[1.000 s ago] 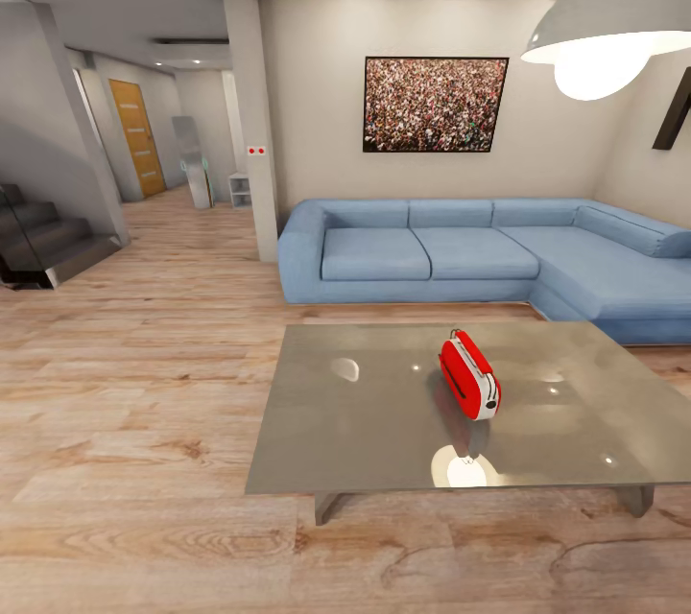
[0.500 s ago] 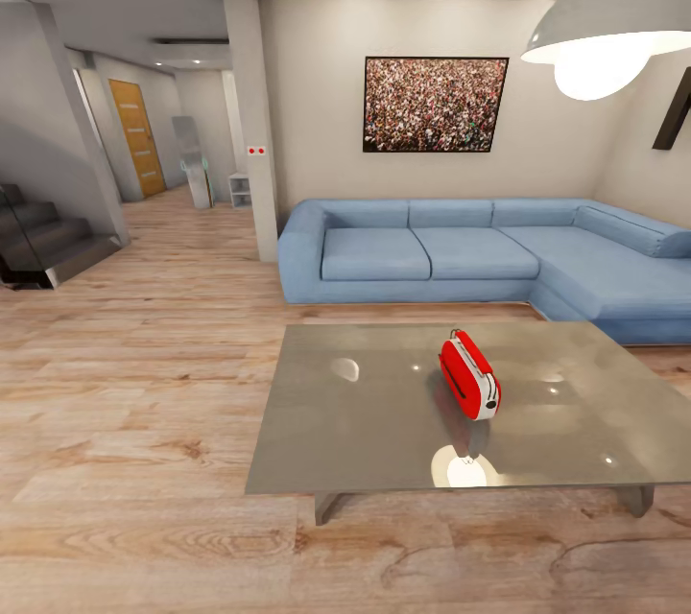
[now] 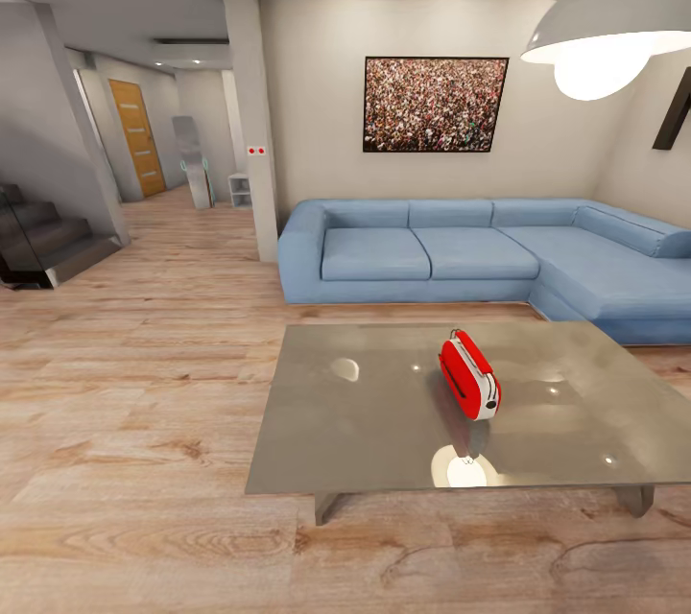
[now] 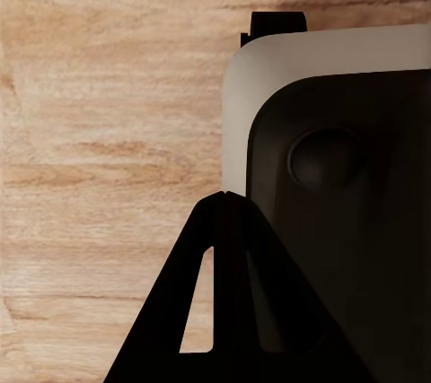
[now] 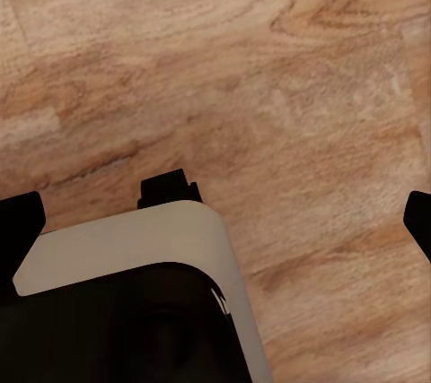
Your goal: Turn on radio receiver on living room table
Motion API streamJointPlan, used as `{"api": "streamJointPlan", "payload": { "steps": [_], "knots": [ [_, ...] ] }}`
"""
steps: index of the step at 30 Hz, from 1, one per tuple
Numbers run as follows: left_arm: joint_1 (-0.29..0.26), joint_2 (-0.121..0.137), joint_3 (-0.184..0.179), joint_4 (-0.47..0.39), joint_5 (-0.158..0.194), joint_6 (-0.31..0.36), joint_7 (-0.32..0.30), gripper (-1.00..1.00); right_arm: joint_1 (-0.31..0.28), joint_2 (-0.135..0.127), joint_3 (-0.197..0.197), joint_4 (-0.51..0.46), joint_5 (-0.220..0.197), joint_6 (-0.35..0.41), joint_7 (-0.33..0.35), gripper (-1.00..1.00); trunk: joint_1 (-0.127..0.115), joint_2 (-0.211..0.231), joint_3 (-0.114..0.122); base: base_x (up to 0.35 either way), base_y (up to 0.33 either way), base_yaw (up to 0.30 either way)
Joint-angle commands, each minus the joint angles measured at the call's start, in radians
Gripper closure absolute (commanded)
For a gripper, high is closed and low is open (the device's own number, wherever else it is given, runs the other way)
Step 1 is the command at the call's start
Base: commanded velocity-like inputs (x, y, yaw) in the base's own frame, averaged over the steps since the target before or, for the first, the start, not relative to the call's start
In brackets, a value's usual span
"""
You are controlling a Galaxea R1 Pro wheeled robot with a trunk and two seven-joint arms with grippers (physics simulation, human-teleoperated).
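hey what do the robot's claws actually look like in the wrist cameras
In the left wrist view, the left claw is matte black: two flat, tapered fingers forming a triangular shape, each with a long slot cut through it. In the right wrist view, the right claw shows as black finger pieces at the picture's edges. No cables or markings are visible on either.

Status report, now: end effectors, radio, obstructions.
Left end effector shut, over wood floor. Right end effector open, empty, over floor. Radio upright on grey table, untouched. Bare floor between robot and table.
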Motion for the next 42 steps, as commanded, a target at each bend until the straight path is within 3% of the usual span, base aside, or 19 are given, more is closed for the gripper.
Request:
{"api": "streamJointPlan", "payload": {
  "steps": [1, 42],
  "knots": [
    [0.0, 0.0, 0.0, 0.0, 0.0, 0.0, 0.0, 1.0, 0.0, 0.0, 0.0, 0.0, 0.0, 0.0, 0.0, -1.0, 0.0, 0.0, 0.0, 0.0, 0.0, 0.0],
    [0.0, 0.0, 0.0, 0.0, 0.0, 0.0, 0.0, 1.0, 0.0, 0.0, 0.0, 0.0, 0.0, 0.0, 0.0, -1.0, 0.0, 0.0, 0.0, 0.0, 0.0, 0.0]
  ]
}}
